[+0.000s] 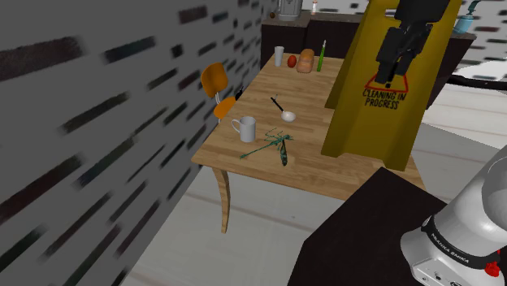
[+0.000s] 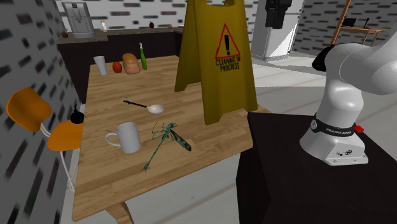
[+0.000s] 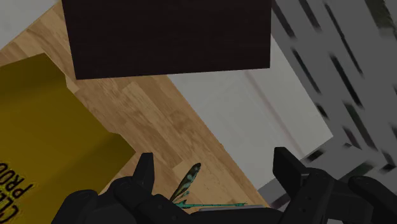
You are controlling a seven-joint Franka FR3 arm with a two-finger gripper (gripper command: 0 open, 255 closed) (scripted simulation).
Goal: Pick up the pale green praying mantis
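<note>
Between my spread fingers nothing is pinched: my gripper (image 3: 215, 184) hangs open, high above the table (image 1: 313, 175) and near the top of the yellow sign (image 1: 374, 97). Looking down along it, I see the green mantis (image 3: 189, 182) far below. It falls in the gap between the fingers, closer to one of them and untouched. It lies flat on the wood just beside the white mug (image 1: 244, 128). I judge it very light, with thin legs that could snap or slip, so I would close across its thicker body, not the legs.
</note>
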